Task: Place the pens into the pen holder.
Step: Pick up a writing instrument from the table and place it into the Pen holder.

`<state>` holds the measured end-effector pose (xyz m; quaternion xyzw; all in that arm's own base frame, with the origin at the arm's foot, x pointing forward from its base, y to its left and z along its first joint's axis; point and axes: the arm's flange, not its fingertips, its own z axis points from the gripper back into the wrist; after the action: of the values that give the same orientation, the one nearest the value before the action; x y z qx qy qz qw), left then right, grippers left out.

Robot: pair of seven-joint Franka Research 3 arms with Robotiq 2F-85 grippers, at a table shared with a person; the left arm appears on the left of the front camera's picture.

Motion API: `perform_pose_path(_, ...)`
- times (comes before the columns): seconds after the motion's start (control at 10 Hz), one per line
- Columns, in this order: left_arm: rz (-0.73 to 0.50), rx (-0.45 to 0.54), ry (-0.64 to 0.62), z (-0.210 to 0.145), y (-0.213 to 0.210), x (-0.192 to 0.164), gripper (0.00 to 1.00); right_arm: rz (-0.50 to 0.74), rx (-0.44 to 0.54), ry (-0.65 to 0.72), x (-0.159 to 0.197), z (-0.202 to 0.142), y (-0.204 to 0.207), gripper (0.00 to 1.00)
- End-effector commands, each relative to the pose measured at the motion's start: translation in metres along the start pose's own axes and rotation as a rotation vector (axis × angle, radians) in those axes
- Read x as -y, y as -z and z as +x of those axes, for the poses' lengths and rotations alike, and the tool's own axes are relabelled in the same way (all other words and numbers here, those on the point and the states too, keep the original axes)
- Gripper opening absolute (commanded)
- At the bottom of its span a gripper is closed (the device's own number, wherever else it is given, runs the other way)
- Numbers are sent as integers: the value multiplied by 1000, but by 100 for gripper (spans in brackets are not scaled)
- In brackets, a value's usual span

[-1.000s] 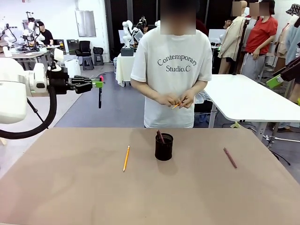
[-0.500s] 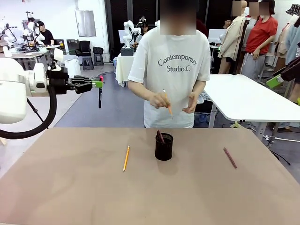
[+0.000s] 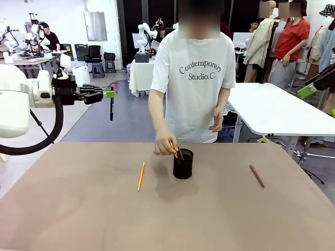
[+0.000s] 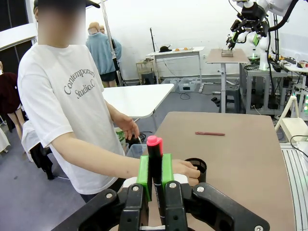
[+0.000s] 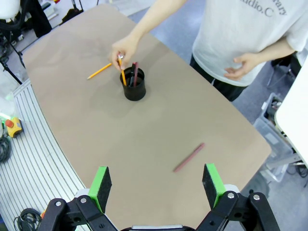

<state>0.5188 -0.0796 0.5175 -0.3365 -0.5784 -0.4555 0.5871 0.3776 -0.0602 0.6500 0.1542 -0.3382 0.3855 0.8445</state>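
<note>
The pen holder (image 3: 183, 163) is a little black mesh cup. It stands on the brown bench (image 3: 78, 209), near the side where the person stands.

The left pincer (image 3: 108, 94) is up in the air, well to the left of the pen holder and much higher than it. It is shut tight on a black pen (image 3: 111, 107) with a pink top. The green pads press the pen from both sides. The pen hangs straight down and touches nothing else.

The right pincer (image 5: 158, 185) is wide open, with nothing between its green pads. It is high above the bench and looks down on the pen holder from well away.

The person's hand (image 3: 165, 148) reaches down to the pen holder and is just beside its left rim. It holds an orange pencil (image 5: 122, 77) with the tip going into the cup. A dark red stick (image 5: 135, 72) stands in the pen holder and leans a bit. The person's other hand (image 3: 216, 126) is held up by the waist, behind the pen holder and to its right.

A yellow pencil (image 3: 141, 176) lies flat on the bench, near the pen holder on its left. A dark red pen (image 3: 257, 176) lies flat on the bench, well apart from the pen holder on its right.
</note>
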Motion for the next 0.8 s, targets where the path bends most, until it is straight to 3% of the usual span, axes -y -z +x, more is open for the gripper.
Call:
perform_pose_path(0.0,-1,1,9,2,0,1,0,2,4,-4,-1,1,-1,100)
perform_pose_path(0.6,0,0,0,0,0,0,0,2,4,-4,-1,1,-1,100)
perform_pose_path(0.7,26,-22,-1,0,16,0,0,2,4,-4,-1,1,-1,100)
